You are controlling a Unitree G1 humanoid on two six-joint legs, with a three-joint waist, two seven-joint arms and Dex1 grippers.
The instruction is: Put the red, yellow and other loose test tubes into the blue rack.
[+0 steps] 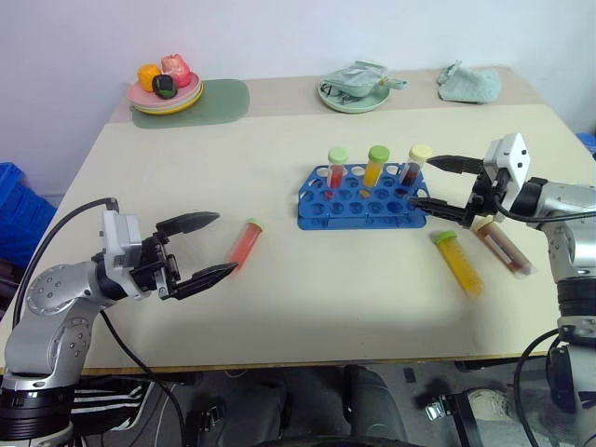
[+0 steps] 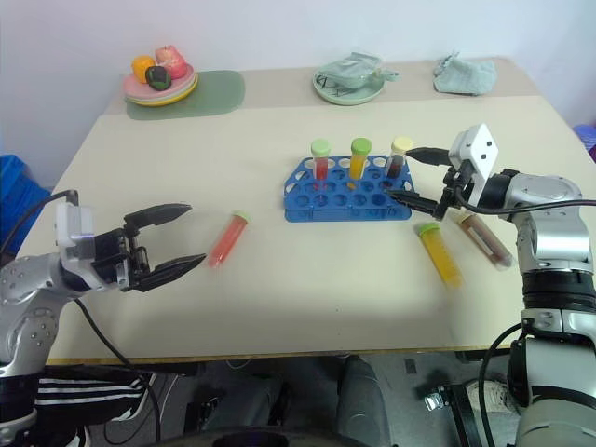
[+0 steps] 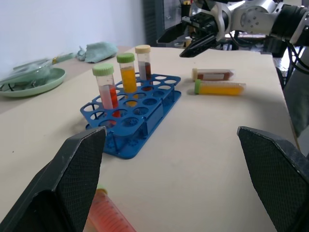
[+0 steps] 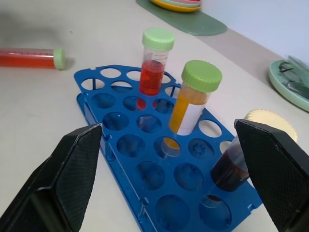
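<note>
At the near left, the left end effector (image 1: 197, 249) stands wide open and holds nothing, its fingers pointing toward the red tube (image 1: 246, 243), which lies flat on the worktop (image 1: 307, 289) just right of the fingertips. Because that tube lies on its side, a pinch coming in level could roll or push it away instead of catching it. Farther right, in the middle of the worktop, stands the blue rack (image 1: 358, 209), with three capped tubes upright in its far row: red, yellow and dark. At the rack's right end the right end effector (image 1: 436, 184) is also wide open and empty, its fingers on either side of the dark standing tube (image 1: 414, 166); any sweep from there could knock that tube or shove the light rack across the worktop. To the near right of the rack lie the yellow tube (image 1: 457, 263) and, beside it, the brownish tube (image 1: 504, 247), close together, so grasping one may nudge the other toward the edge
</note>
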